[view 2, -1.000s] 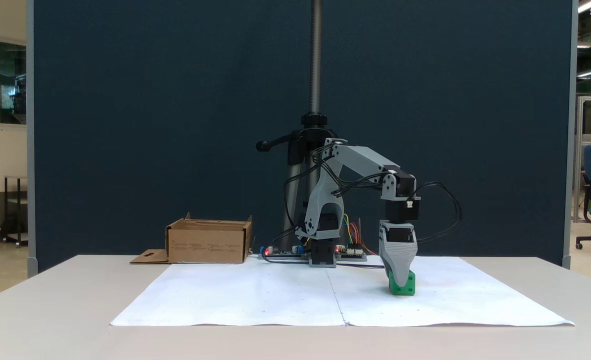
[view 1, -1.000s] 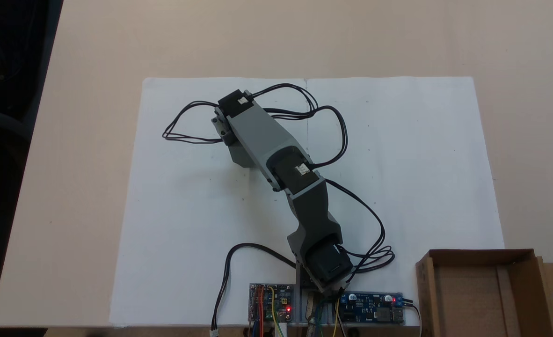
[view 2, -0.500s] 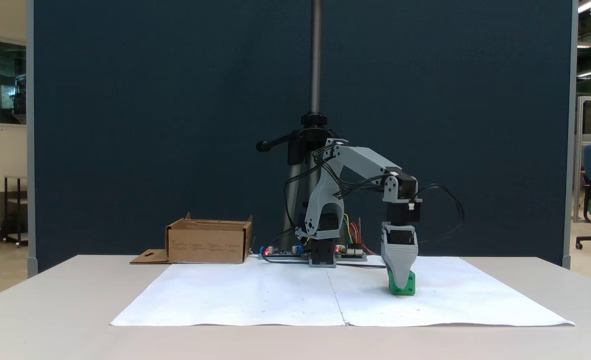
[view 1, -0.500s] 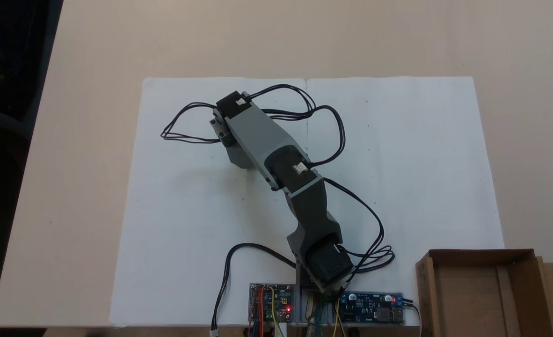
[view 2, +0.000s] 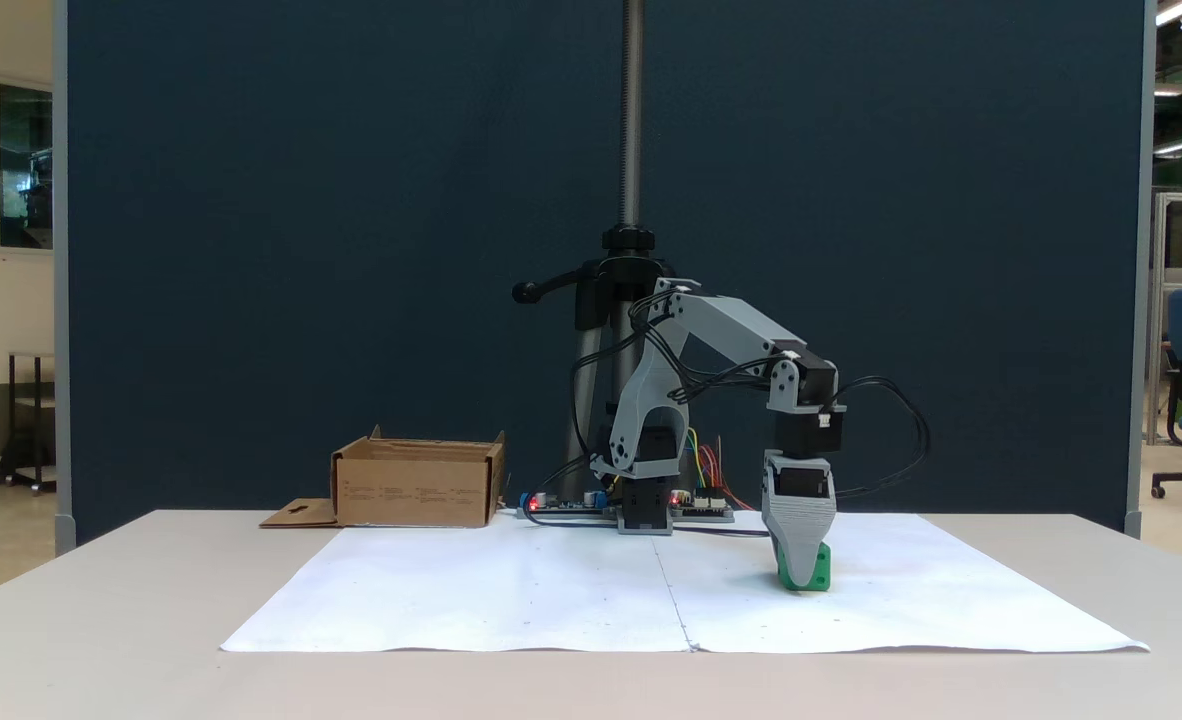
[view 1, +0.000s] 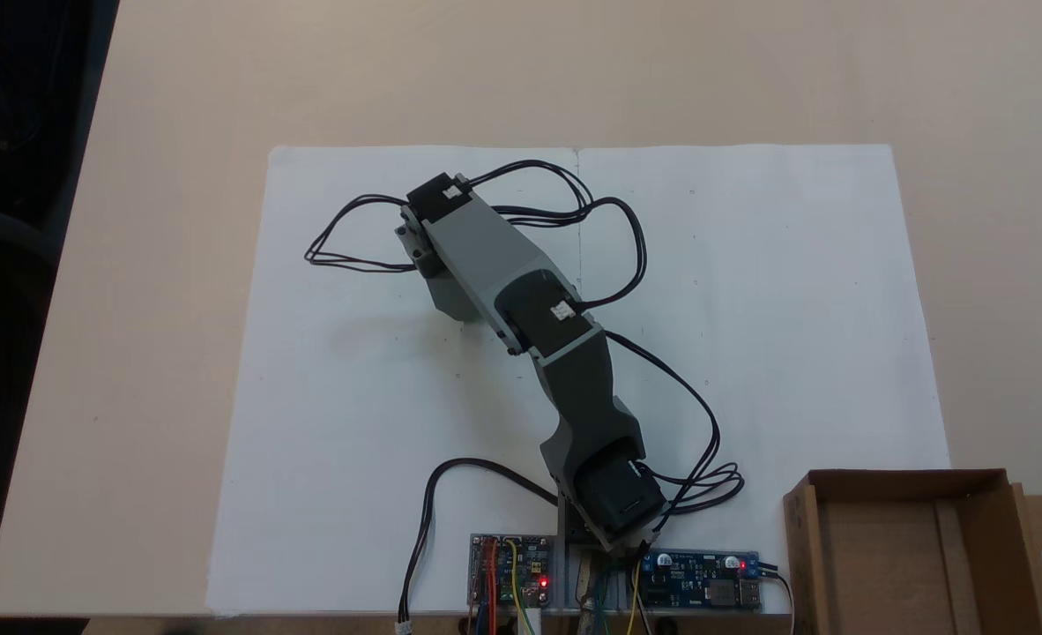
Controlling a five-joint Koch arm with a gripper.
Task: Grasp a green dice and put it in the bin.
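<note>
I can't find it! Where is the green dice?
In a fixed view, the green dice sits on the white paper, right of centre, under the gripper.

Beige table (view 1: 177,106) under white paper (view 1: 794,309), cardboard bin (view 1: 984,564) at corner.

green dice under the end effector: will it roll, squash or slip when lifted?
The green dice is a flat-faced cube resting on the paper sheet, so it probably won't roll. It looks like rigid plastic, likely stiff and light. Smooth faces might slip; the end effector covers most of it, so the grip is unclear.
</note>
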